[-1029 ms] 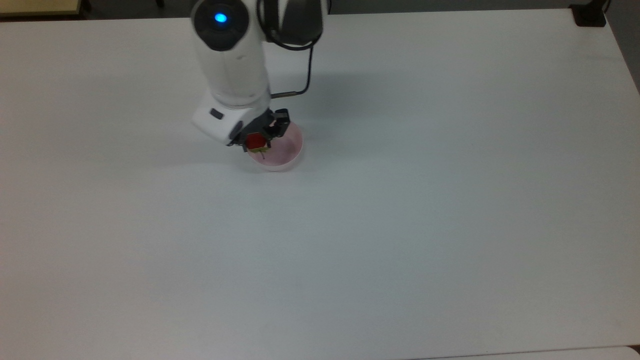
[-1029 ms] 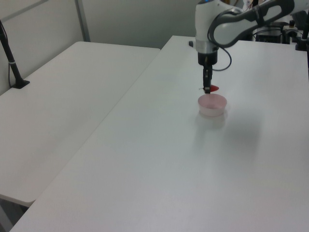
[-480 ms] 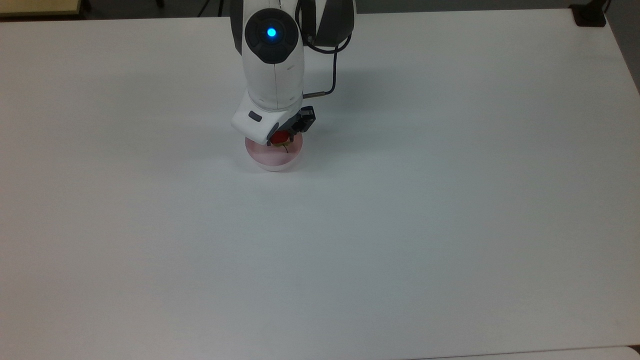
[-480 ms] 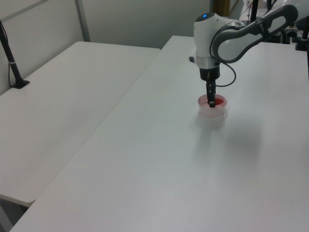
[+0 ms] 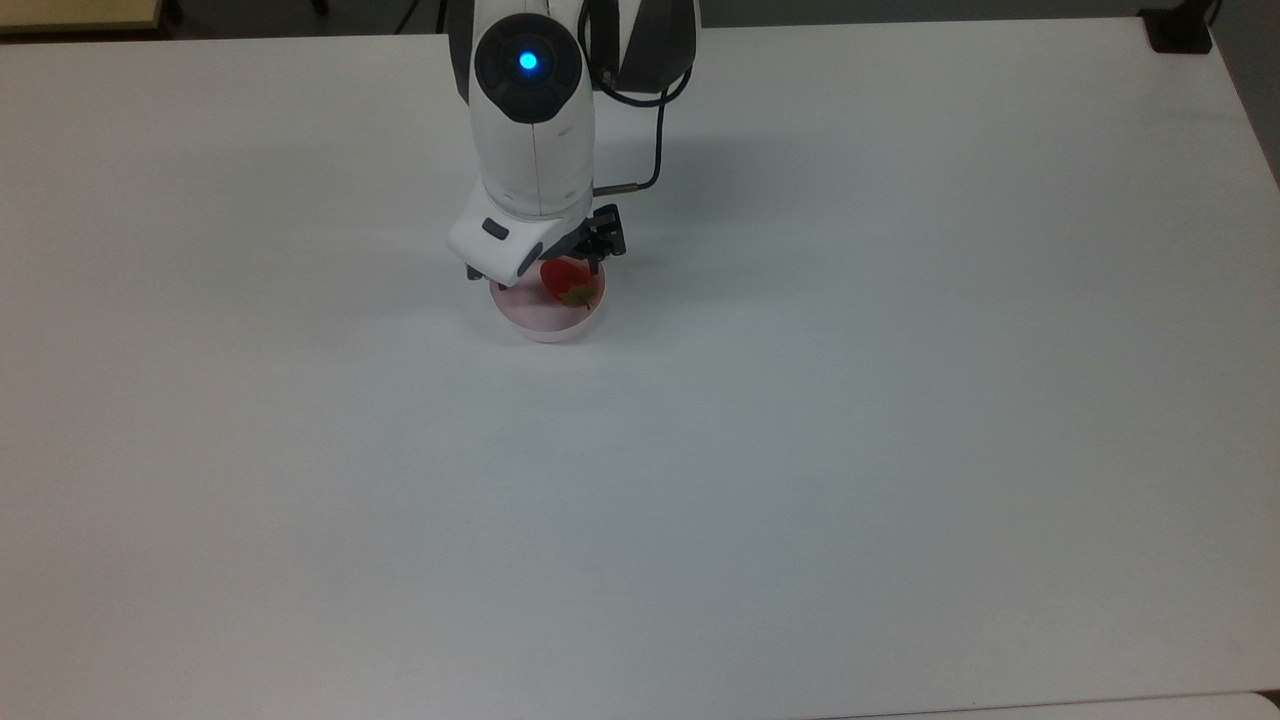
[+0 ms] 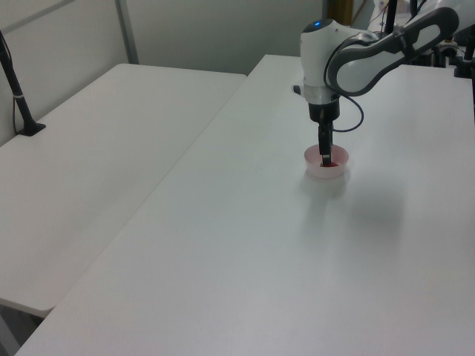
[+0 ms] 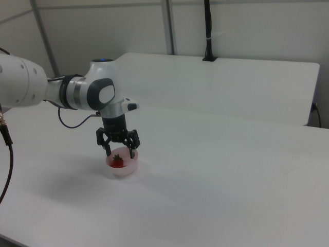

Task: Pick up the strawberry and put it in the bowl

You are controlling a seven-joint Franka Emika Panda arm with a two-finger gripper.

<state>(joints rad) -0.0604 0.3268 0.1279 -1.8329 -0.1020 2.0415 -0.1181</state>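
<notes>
The placing step looks done: my gripper (image 7: 119, 152) hangs spread wide, holding nothing, just over the small round pale pink plastic bowl (image 7: 123, 170) left of centre. The glossy red strawberry (image 7: 117, 161) lies inside it. Next I should lift straight up off the white surface (image 7: 216, 175).

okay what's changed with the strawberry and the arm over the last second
The end effector carried the strawberry from the bowl's rim at the top view's left to over its middle, then opened and let it go; it now lies inside. The bowl and table stayed put.
</notes>
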